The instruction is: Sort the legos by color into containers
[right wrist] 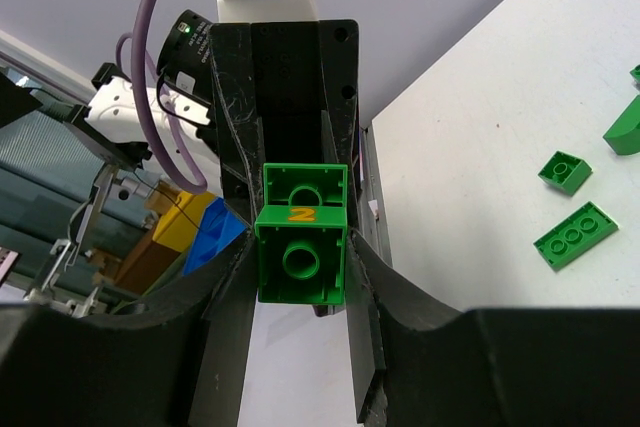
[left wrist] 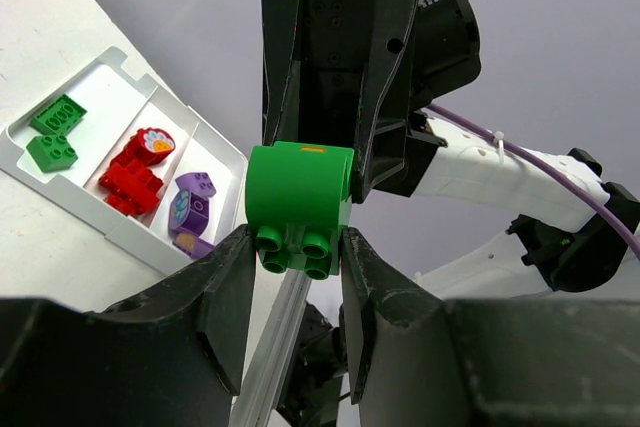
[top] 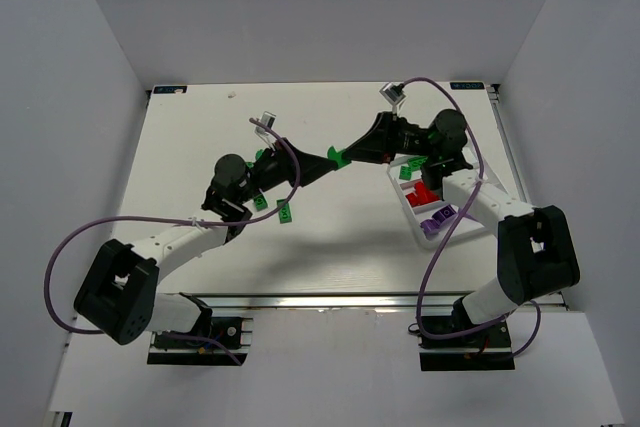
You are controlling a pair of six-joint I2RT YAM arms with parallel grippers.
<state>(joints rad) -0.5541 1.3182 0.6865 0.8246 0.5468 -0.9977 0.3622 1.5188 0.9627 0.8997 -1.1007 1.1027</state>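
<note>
My two grippers meet in mid-air above the table's middle, both closed on two joined green legos (top: 340, 156). In the left wrist view my left gripper (left wrist: 297, 247) pinches their studded end (left wrist: 298, 197), with the right gripper's black body behind. In the right wrist view my right gripper (right wrist: 300, 267) pinches their hollow end (right wrist: 300, 247), marked with an orange 2. The white tray (top: 415, 222) lies at the right. Its compartments hold green legos (left wrist: 55, 132), red legos (left wrist: 135, 172) and purple legos (left wrist: 190, 202), each colour apart.
Loose green legos lie on the table left of centre (top: 284, 212), (top: 260, 201), and show in the right wrist view (right wrist: 576, 235), (right wrist: 564, 172). Purple cables (top: 60, 257) loop from both arms. White walls enclose the table; a metal rail (top: 330, 299) runs along its near edge.
</note>
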